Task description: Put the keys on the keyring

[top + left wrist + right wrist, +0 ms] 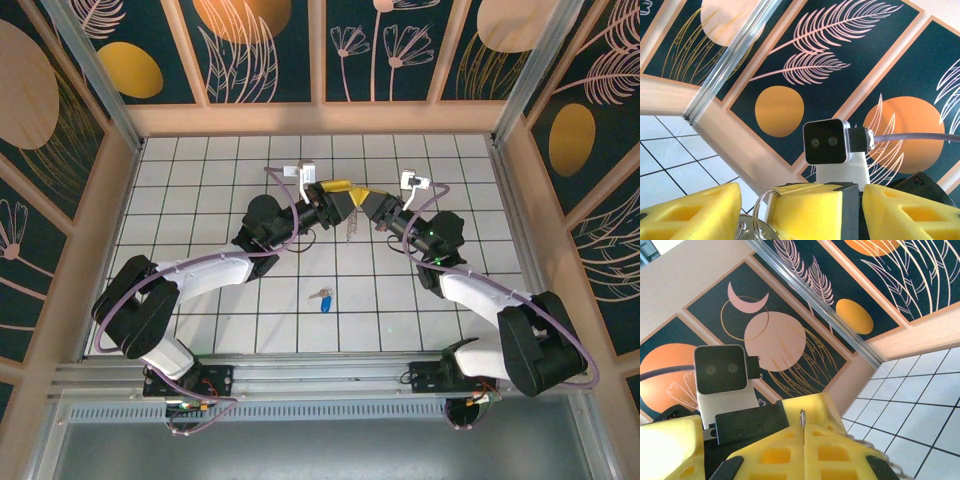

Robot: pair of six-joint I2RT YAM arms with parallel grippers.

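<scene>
The blue-headed key (324, 298) lies flat on the white tiles in front of the arms, apart from both grippers. Both grippers meet above the middle of the floor. My right gripper (368, 208) (804, 434) is shut on the keyring (802, 419), whose thin metal edge sticks up between its yellow pads. Small metal bits hang from the keyring (350, 228) below the grippers. My left gripper (338, 196) (800, 216) is open. Its yellow fingers (690, 215) straddle the right gripper's tip and the ring loop (759, 209) without touching them.
The tiled floor (200, 200) is boxed in by wooden edging and dark patterned walls (260, 50). A metal rail (320, 380) runs along the near edge at the arm bases. Purple cables loop beside each arm.
</scene>
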